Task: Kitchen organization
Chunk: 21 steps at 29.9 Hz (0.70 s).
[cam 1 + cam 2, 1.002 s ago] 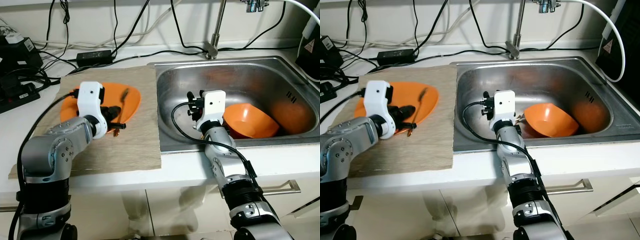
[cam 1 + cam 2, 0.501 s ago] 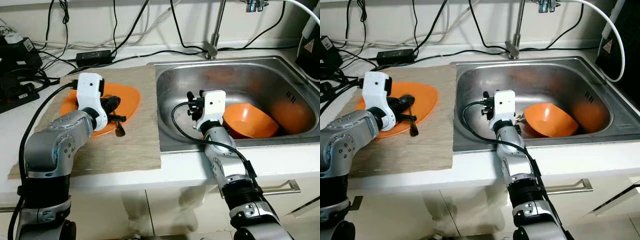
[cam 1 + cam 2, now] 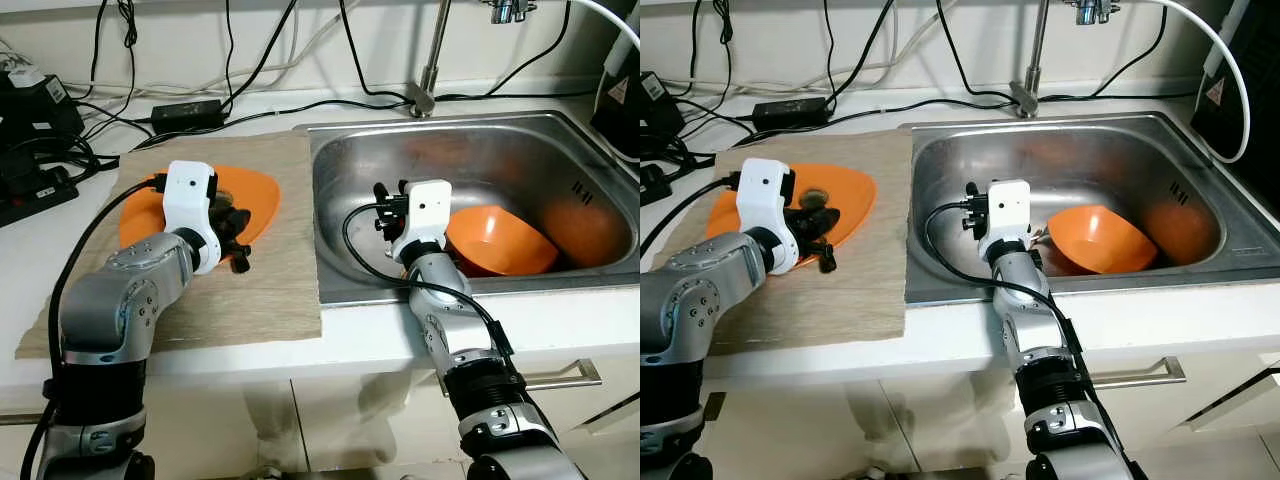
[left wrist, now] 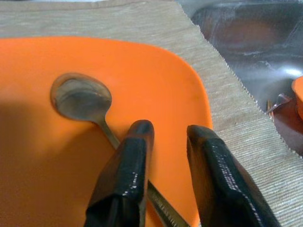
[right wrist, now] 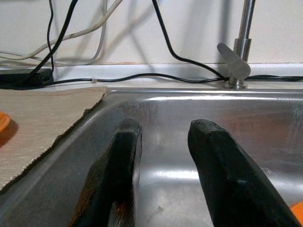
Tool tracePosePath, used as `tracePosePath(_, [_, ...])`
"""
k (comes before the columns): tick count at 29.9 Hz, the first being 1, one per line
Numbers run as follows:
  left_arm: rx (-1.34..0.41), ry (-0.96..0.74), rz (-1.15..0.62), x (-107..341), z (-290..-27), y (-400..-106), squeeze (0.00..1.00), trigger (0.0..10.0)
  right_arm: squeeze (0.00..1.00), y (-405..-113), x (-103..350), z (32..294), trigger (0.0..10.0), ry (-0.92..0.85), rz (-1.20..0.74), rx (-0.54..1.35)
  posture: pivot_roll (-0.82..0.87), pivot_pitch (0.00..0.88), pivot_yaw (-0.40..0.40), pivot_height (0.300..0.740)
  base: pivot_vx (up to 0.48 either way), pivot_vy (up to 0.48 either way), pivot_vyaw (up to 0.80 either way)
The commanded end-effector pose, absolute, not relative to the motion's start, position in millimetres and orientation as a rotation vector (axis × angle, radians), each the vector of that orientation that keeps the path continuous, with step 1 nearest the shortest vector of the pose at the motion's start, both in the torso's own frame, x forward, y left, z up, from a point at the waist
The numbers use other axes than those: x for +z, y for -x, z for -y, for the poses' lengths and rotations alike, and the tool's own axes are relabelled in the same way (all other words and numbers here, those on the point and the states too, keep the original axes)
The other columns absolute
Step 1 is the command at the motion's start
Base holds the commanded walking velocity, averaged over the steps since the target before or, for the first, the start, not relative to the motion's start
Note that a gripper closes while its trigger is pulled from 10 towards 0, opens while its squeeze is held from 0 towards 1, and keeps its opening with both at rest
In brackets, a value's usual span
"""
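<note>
Left gripper (image 4: 165, 142): fingers parted by a narrow gap, low over the orange plate (image 4: 71, 156). Spoon (image 4: 83, 99): metal, bowl resting on the plate, handle running back under the left finger; whether the fingers actually clamp it cannot be told.

Right gripper (image 5: 163, 156): fingers parted, nothing between them, hanging inside the sink (image 3: 400, 170) at its near-left part, pointed toward the back wall.

Orange plate: lies on the woven mat (image 3: 270, 290), left of the sink, its right edge short of the mat's frayed sink-side border. Holds the spoon.

Woven mat: beige, rectangular, flat on the white countertop (image 3: 60, 220), its right edge just beside the sink's left rim.

Sink: stainless steel, set into the countertop. Contains an orange bowl (image 3: 500, 245), tilted, right of the right gripper's wrist, against the front wall. An orange reflection shows on the sink's right wall.

Faucet (image 3: 430, 70): metal stem rising from the counter behind the sink's back rim.

Cables (image 3: 250, 80): black and white, trailing along the wall and countertop behind the mat and sink. Black power adapter (image 3: 187, 112): on the counter behind the mat. Further black plugs and a power strip (image 3: 30, 190) at the counter's far left.

Cabinet front (image 3: 580, 375) with a metal handle below the sink's right side.
</note>
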<state>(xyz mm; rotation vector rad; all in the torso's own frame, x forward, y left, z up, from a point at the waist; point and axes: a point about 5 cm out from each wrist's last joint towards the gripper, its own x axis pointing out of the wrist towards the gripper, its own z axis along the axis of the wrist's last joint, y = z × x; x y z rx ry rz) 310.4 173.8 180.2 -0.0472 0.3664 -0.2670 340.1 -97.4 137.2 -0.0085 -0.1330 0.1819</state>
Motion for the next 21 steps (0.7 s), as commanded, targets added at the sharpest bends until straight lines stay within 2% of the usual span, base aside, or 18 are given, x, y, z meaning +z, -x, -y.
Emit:
tracePosePath(1, [-0.247, 0.034, -0.383, 177, -177, -312, 1.0, 10.0, 0.0, -339, 137, 98, 10.0, 0.0, 0.126, 0.178, -0.04, 0.0, 0.097, 0.74, 0.0, 0.0, 0.0])
tracePosePath(4, [-0.234, 0.023, -0.407, 173, -178, -313, 1.0, 10.0, 0.0, -339, 137, 99, 10.0, 0.002, 0.125, 0.177, -0.04, 0.0, 0.097, 0.74, 0.0, 0.0, 0.0])
tracePosePath(5, [-0.228, 0.015, -0.422, 170, -179, -313, 0.0, 10.0, 0.0, -339, 137, 99, 10.0, 0.003, 0.123, 0.176, -0.05, 0.0, 0.098, 0.74, 0.0, 0.0, 0.0])
tracePosePath(21, [-0.177, -0.022, -0.459, 161, -186, -314, 0.0, 10.0, 0.0, -337, 135, 100, 10.0, 0.01, 0.116, 0.176, -0.05, 0.0, 0.098, 0.74, 0.0, 0.0, 0.0])
